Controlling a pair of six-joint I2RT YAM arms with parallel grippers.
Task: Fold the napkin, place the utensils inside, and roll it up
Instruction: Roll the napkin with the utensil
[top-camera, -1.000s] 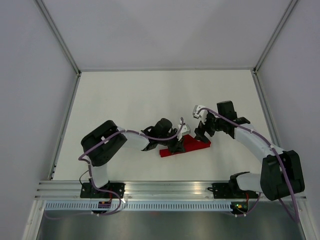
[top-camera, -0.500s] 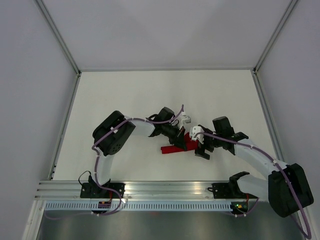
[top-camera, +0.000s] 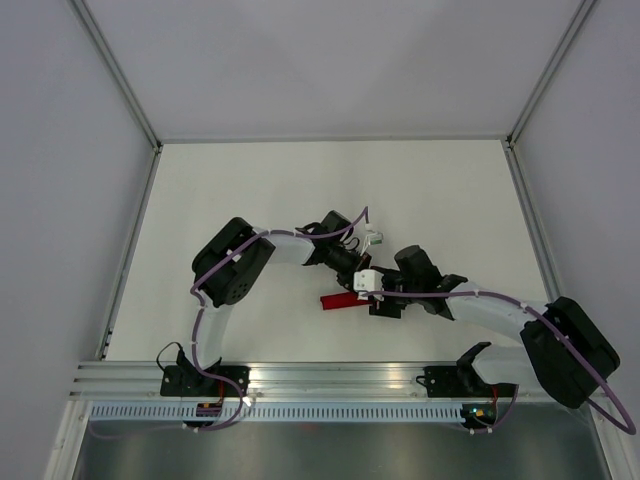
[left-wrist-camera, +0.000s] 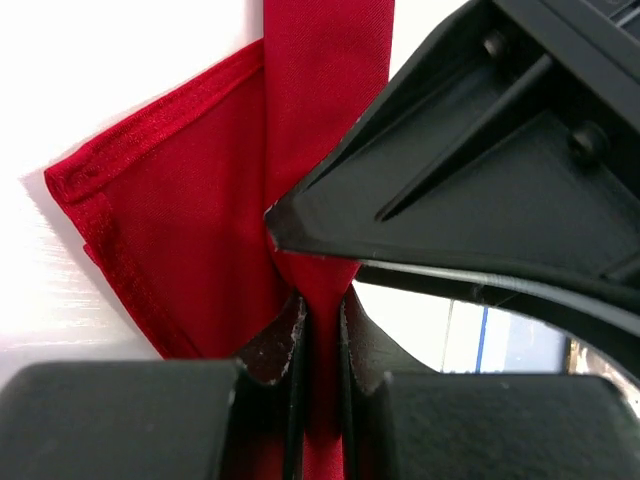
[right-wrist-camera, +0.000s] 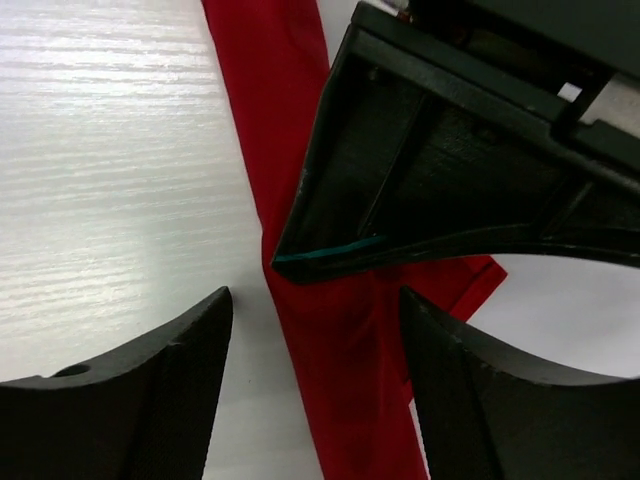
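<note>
Right gripper (right-wrist-camera: 312, 300) has swung in from the right side and now straddles the rolled napkin (right-wrist-camera: 290, 150), jaws wide. Left gripper (left-wrist-camera: 322, 315) is pinched narrow on a fold of it. Napkin lies mid counter (top-camera: 300, 190); utensils not visible. Looks like late rolling stage.

One napkin (left-wrist-camera: 190, 210); two end effectors, the left end effector (left-wrist-camera: 321, 318) and the right end effector (right-wrist-camera: 315, 305); one table (top-camera: 250, 200).
</note>
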